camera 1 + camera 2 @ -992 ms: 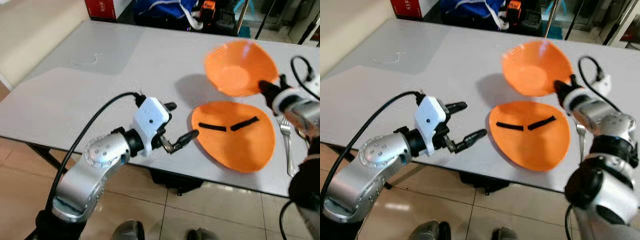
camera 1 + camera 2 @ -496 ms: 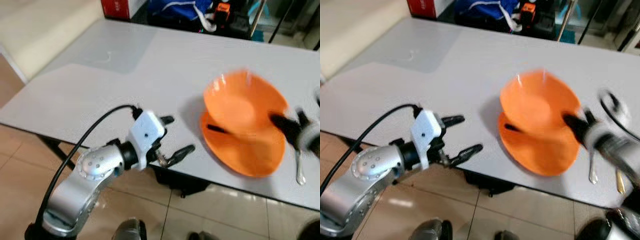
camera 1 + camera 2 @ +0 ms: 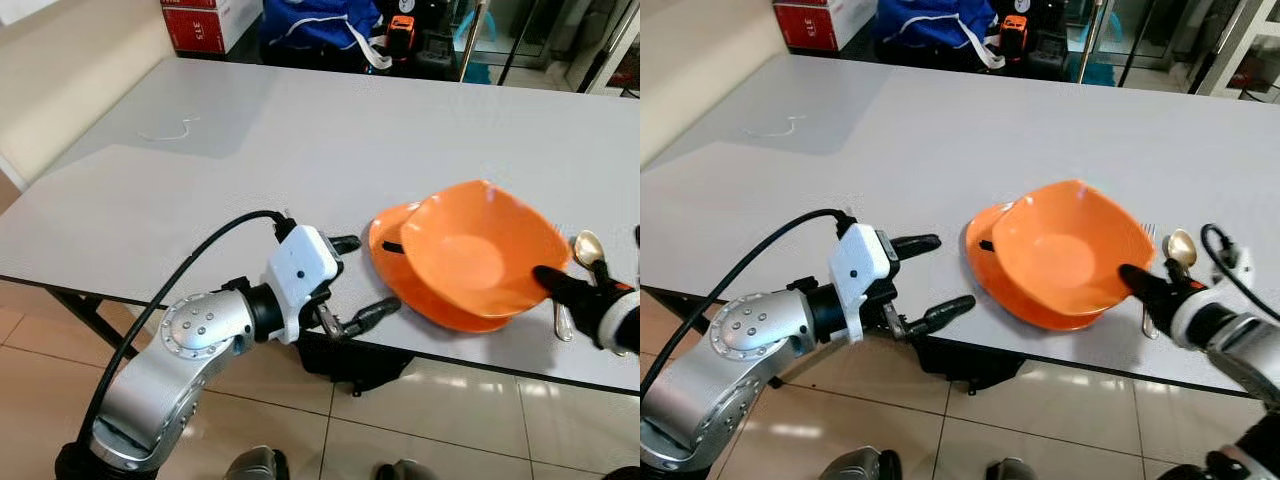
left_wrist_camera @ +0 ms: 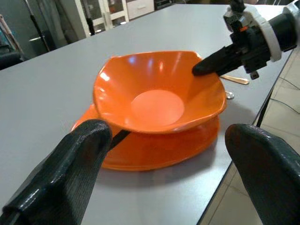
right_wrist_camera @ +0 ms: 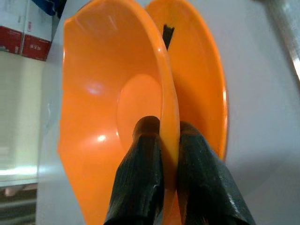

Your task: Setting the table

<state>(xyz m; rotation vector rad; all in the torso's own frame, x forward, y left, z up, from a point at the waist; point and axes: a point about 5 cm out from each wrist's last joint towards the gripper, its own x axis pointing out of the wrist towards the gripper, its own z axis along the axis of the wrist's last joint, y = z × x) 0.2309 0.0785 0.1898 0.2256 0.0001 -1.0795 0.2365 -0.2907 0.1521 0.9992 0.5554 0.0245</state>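
Two orange dishes sit near the grey surface's (image 3: 300, 130) front edge. The right gripper (image 5: 164, 145) has its jaws pinched on the bowl's (image 3: 480, 255) rim, holding it tilted over the plate (image 3: 390, 245), probably to stack them. The left gripper (image 3: 355, 280) hovers beside them, jaws wide apart and empty.

the bowl (image 3: 480, 258) and plate (image 3: 392, 268) look like smooth orange plastic with a soft gloss. the counter (image 3: 250, 150) is matt pale grey laminate. the spoon (image 3: 586, 245) is shiny metal. the left tool (image 3: 355, 280) has matt black, finely textured fingers (image 4: 70, 178); floor (image 3: 480, 410) tiles gleam.
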